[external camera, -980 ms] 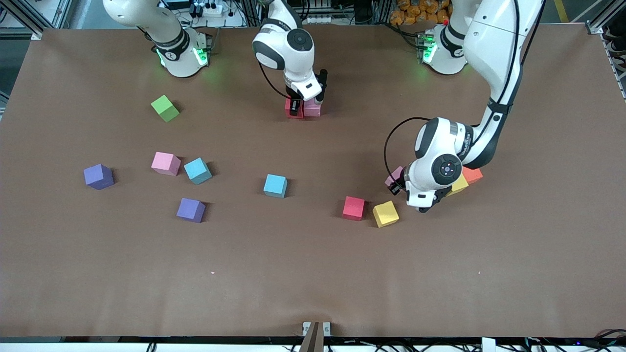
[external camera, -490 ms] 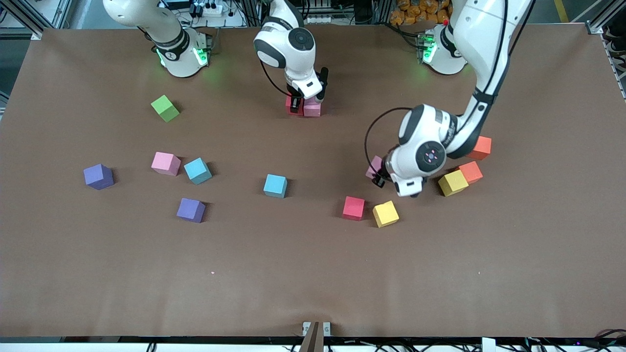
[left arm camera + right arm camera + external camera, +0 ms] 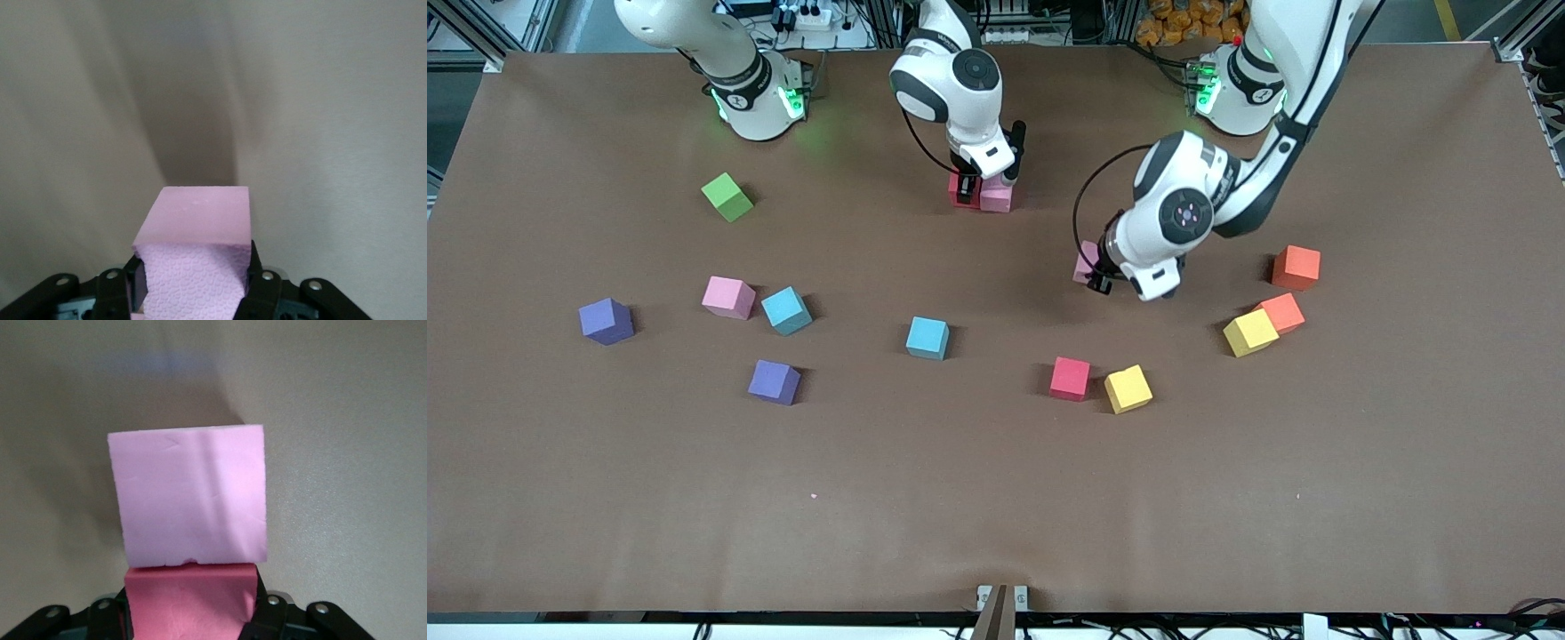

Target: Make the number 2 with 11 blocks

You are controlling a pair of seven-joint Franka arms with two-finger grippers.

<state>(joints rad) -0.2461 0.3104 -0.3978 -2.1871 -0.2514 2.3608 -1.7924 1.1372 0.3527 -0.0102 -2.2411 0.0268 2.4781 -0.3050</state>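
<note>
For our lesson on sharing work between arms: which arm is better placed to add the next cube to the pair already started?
Left. The left gripper already holds a pink cube above the table, near the started pair. The right gripper is shut on the red cube beside the placed pink cube.

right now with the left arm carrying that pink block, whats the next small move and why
Probably carry it on toward the red block and pink block sitting side by side under the right gripper, whose fingers are shut on the red one. The left gripper has its fingers shut on the carried pink block, in the air over bare table, so joining that pair looks like the natural next step.
</note>
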